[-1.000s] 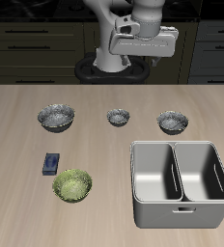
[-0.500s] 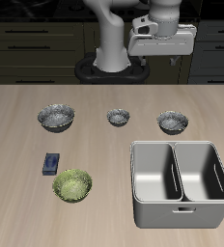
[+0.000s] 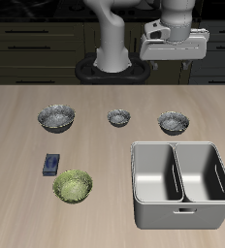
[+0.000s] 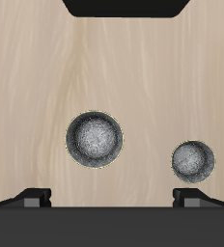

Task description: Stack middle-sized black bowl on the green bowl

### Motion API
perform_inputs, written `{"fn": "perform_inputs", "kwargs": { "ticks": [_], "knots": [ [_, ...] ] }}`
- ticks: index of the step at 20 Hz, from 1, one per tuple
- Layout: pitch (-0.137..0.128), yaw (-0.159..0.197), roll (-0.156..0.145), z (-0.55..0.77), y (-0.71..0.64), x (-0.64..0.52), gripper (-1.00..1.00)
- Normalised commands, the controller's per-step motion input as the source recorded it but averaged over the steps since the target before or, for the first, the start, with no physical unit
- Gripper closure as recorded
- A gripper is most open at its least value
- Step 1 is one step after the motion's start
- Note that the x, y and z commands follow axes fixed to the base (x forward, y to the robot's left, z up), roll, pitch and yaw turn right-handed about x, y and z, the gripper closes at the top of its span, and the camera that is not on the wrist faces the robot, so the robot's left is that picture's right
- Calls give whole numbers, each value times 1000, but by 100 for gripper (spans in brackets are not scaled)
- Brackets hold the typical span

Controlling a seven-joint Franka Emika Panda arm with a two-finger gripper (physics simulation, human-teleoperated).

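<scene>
The middle-sized black bowl stands at the back of the table, at one end of a row of three dark bowls, and it shows in the wrist view. The smallest dark bowl is in the middle of the row and also shows in the wrist view. The largest dark bowl is at the other end. The green bowl sits near the table's front edge. My gripper hangs high above the table behind the middle-sized bowl. Its jaws are wide apart and empty in the wrist view.
A grey metal two-compartment basin stands in front of the middle-sized bowl. A small blue object lies between the largest dark bowl and the green bowl.
My gripper has moved sideways at the same height, from above the smallest bowl's side to behind the middle-sized bowl. Nothing on the table has moved.
</scene>
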Motion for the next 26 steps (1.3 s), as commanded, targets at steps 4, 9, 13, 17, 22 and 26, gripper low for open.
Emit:
{"fn": "perform_inputs", "kwargs": {
  "ticks": [4,9,13,17,22,26],
  "knots": [
    [-18,-1,0,-61,76,-2,-100],
    [-26,9,-28,-158,-22,98,-100],
    [3,10,-7,-419,-4,150,-100],
    [42,-8,11,-364,71,38,-100],
    [34,-13,4,-313,46,-73,-100],
    [-14,-9,-2,-243,-177,-47,-100]
  ]
}}
